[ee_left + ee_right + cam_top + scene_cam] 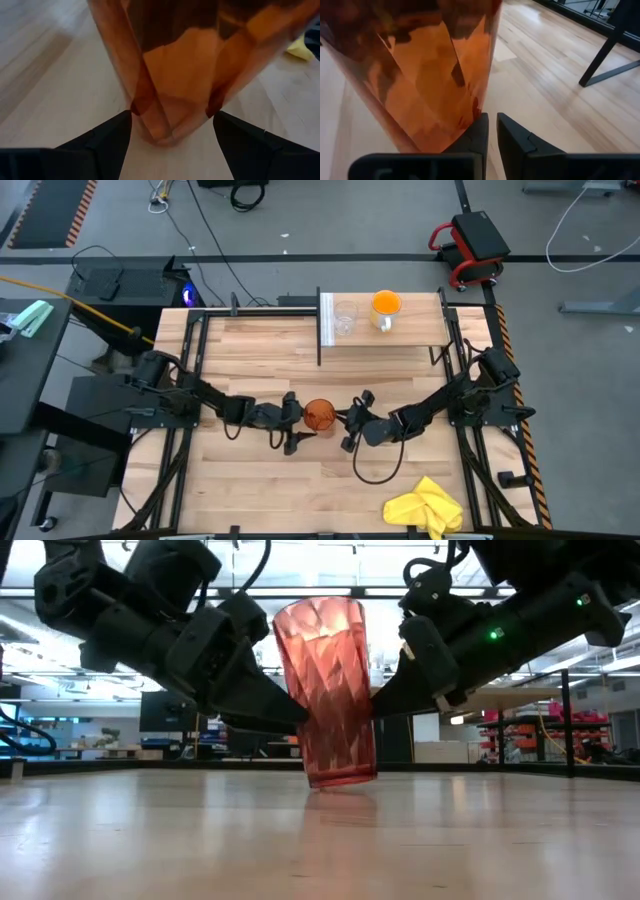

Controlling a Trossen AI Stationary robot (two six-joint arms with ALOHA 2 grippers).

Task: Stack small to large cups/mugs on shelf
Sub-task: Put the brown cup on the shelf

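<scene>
The tall amber tumbler [319, 416] stands mid-table on its base, its top leaning a little toward the table's left. My left gripper [297, 423] is at its left, open, with a finger on each side of the tumbler's lower part [170, 115]. My right gripper [347, 427] is at its right, shut with nothing between the fingers [492, 127]. On the shelf [410, 340] at the far right stand the small clear glass cup [345, 318] and the orange mug [385, 308], both upright. My left gripper comes slanting down from the table's left. Its fingertips [125, 120] stand right at the tumbler's two side walls near the base; I cannot tell whether they touch. My right gripper lays the outer side of one shut finger [477, 132] against the tumbler's right wall [372, 700], about halfway up. It comes slanting down from the table's right.
A yellow cloth [425, 508] lies near the table's front right corner. The shelf's black frame post [605, 55] stands beyond the tumbler. A black cable loops in the air by the right arm [375, 470].
</scene>
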